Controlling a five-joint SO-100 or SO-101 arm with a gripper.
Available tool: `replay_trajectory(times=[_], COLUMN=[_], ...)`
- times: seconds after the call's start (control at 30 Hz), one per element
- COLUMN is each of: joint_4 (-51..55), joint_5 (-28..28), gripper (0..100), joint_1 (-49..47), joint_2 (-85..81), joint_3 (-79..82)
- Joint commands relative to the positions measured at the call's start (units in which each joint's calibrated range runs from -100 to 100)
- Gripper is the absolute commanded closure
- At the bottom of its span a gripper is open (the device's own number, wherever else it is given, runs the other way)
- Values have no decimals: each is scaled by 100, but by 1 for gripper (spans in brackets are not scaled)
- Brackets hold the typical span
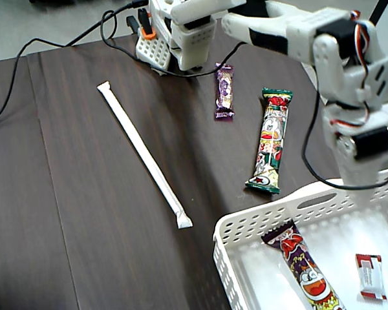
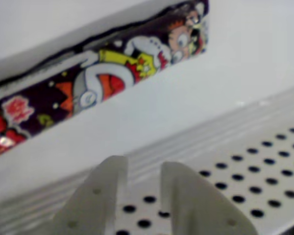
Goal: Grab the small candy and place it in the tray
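The small candy (image 1: 370,276), a tiny red-and-white wrapper, lies flat on the floor of the tray (image 1: 258,219) near its right side. This white basket with holes in its walls fills the lower right of the fixed view. My arm's wrist (image 1: 368,145) hangs over the tray's far rim. In the wrist view my gripper (image 2: 143,166) points into the tray, its fingers (image 2: 100,191) slightly apart with nothing between them, open. The tray's perforated wall (image 2: 264,196) is just below them. The small candy is out of the wrist view.
A purple cartoon snack bar (image 1: 304,268) (image 2: 103,83) lies in the tray. On the dark table lie a green-ended snack bar (image 1: 271,139), a small purple candy (image 1: 224,90) and a long white wrapped stick (image 1: 142,152). The arm's base (image 1: 181,32) and black cables (image 1: 26,58) sit at the back.
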Motion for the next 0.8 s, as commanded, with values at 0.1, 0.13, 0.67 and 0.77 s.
replay_trajectory(times=[0.1, 0.13, 0.67, 0.77], joint_4=[1911, 1911, 1860, 1706], joint_5=[404, 540, 918, 1096], gripper=[99, 99, 99, 99], joint_1=[238, 246, 606, 650], joint_2=[-1443, -1510, -3478, -3988], joint_3=[-772, -744, 2900, 3840])
